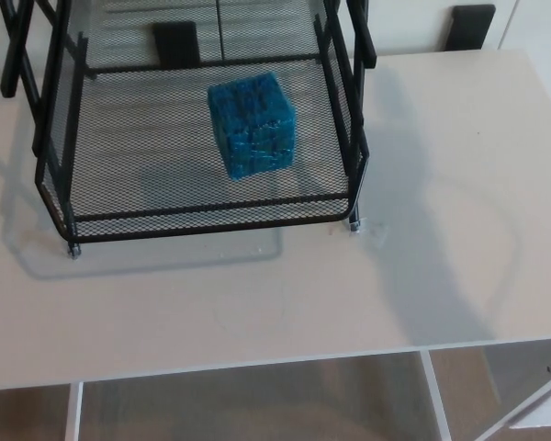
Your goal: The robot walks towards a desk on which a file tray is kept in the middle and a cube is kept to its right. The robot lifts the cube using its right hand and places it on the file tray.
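Observation:
A blue cube (pixel 252 124) with a mottled surface rests on the mesh floor of the black wire file tray (pixel 202 219), right of the tray's middle. The tray stands on the pale desk (pixel 441 184), filling the upper left of the head view, and its upper tiers run off the top edge. Neither of my hands shows in this view.
The desk's front edge (pixel 257 363) crosses the lower part of the picture, with white frame bars and floor below it. Two black brackets (pixel 473 26) sit at the desk's back edge. Bare desk surface lies to the right of the tray.

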Motion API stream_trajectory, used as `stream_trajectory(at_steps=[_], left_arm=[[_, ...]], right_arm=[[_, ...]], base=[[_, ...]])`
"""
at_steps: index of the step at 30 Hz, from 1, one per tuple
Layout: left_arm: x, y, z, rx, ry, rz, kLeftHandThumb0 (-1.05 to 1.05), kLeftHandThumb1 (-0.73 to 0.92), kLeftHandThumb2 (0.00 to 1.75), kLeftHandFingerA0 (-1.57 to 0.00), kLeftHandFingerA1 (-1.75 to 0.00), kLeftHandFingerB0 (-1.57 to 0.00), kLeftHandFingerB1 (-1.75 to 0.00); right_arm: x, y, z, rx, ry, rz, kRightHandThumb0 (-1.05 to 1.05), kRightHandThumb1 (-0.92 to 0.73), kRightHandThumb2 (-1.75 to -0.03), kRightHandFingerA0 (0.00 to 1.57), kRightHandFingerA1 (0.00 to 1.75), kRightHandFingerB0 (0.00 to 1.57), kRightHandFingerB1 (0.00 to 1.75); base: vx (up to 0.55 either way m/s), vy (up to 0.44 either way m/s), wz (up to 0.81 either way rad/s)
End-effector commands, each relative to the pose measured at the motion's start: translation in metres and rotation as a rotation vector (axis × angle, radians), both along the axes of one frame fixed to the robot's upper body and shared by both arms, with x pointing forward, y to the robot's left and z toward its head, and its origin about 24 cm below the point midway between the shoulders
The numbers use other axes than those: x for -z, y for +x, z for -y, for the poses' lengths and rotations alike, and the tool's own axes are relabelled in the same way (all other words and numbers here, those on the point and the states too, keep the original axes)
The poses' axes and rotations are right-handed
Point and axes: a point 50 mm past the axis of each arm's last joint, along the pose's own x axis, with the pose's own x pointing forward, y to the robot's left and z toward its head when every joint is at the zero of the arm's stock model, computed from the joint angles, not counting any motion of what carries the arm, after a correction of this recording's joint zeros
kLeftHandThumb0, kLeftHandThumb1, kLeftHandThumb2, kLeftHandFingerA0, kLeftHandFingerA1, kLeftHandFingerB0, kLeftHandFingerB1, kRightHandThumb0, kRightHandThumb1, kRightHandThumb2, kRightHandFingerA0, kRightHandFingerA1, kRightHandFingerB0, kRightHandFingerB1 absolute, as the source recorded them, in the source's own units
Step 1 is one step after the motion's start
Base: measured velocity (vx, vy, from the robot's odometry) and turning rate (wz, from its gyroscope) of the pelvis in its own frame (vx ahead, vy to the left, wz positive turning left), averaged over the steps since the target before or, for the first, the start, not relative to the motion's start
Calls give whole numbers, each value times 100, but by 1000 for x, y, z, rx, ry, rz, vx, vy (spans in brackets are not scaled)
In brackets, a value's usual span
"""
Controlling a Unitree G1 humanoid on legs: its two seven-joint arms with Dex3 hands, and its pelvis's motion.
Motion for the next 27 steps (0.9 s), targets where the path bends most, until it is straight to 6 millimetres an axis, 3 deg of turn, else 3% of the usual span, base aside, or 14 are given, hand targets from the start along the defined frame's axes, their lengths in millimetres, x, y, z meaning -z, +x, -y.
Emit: stream_trajectory(at_steps=[1,2,5,6,11,14,15,17,18,19,20,21,25,27], left_arm=[[-6,-1,-9,-28,9,38,-105,47,151,-83,-113,-48,-93],[-6,-1,-10,-39,7,43,-105,46,151,-80,-112,-48,-92],[-7,-1,-10,-48,1,48,-105,48,153,-74,-110,-42,-90],[-7,-1,-10,-59,-8,51,-105,44,144,-69,-107,-58,-100],[-7,-5,-12,-51,-5,36,-105,54,155,-71,-107,-37,-87],[-8,-6,-13,-46,-2,32,-105,52,153,-68,-104,-35,-85],[-8,-5,-14,-51,0,37,-105,47,141,-71,-105,-61,-99],[-11,0,-17,-51,18,47,-88,56,149,-84,-109,-47,-87],[-11,2,-17,-48,30,46,-98,48,143,-77,-106,-64,-97],[-11,2,-16,-60,21,51,-98,47,143,-76,-107,-62,-98],[-10,2,-16,-90,9,60,-86,56,149,-89,-113,-48,-90],[-10,2,-16,-88,8,60,-89,55,150,-81,-109,-43,-88],[-11,3,-16,-53,18,55,-104,47,143,-72,-104,-59,-96],[-10,2,-16,-56,19,54,-105,47,141,-72,-105,-61,-99]], right_arm=[[145,-192,186,692,551,113,-65,-79,-65,41,58,9,22],[166,-202,187,746,526,131,-69,-63,-92,26,57,7,36],[204,-219,193,822,676,145,-62,-59,-87,12,49,7,39],[221,-225,194,869,726,156,-54,-75,-63,17,41,15,26],[318,-265,177,1067,863,85,-51,-59,-83,51,63,7,37],[328,-271,167,1094,861,-41,-50,-75,-63,63,62,12,25],[333,-273,165,1099,883,-94,-48,-77,-67,59,62,7,18],[345,-275,162,1157,915,-262,-54,-75,-65,62,50,8,21],[351,-279,160,1184,981,-272,-53,-54,-80,62,64,6,36],[353,-281,159,1209,1049,-252,-43,-64,-60,67,62,17,29],[358,-284,158,1272,1145,-240,-54,-48,-77,68,69,19,42],[359,-289,153,1261,1177,-242,-43,-56,-57,56,55,31,32],[362,-280,147,1210,1191,-453,-44,-60,-58,36,49,40,33],[379,-278,152,1130,1185,-550,-45,-64,-60,30,43,15,27]], base=[[0,0,0],[0,0,0],[0,0,0],[0,0,0],[0,0,0],[0,0,0],[0,0,0],[0,0,0],[0,0,0],[0,0,0],[0,0,0],[0,0,0],[0,0,0],[0,0,0]])
